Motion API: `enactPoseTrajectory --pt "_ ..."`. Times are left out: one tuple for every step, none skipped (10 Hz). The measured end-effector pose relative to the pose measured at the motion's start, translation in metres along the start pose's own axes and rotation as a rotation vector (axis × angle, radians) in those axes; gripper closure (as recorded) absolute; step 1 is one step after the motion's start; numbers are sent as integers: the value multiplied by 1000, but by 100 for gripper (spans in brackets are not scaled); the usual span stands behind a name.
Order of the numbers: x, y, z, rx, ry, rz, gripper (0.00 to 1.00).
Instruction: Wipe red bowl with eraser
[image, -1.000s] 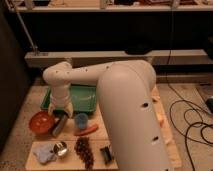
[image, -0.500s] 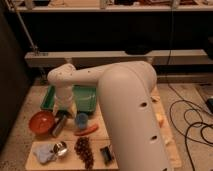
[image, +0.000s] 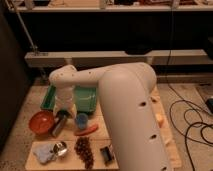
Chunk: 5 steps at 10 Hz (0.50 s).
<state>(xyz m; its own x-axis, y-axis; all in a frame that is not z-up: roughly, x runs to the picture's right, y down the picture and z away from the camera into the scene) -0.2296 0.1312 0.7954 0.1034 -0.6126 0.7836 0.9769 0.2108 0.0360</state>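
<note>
The red bowl sits at the left of the wooden table, round and orange-red. My gripper hangs from the white arm just right of the bowl's rim, pointing down at the table, open with nothing seen in it. The eraser, a small dark block with a lighter face, lies near the table's front edge, well to the right of the gripper and apart from it.
A green tray lies behind the gripper. A blue cup and an orange-red vegetable are just to its right. Grapes, a metal cup and a pale cloth lie in front. Cables run along the floor at right.
The arm's white wrist section has shifted slightly to the right and the gripper has come a little lower beside the red bowl. The objects on the table have not moved.
</note>
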Motion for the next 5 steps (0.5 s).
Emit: enactPoseTrajectory --pt "-1 -3 -1 2 0 -2 34" --pt "-1 -5 -1 3 0 -4 34" --pt "-1 -6 -2 3 -1 -4 34" --pt "-2 -6 -1 2 -5 -2 34" --pt "-2 -7 -1 3 -7 -2 34"
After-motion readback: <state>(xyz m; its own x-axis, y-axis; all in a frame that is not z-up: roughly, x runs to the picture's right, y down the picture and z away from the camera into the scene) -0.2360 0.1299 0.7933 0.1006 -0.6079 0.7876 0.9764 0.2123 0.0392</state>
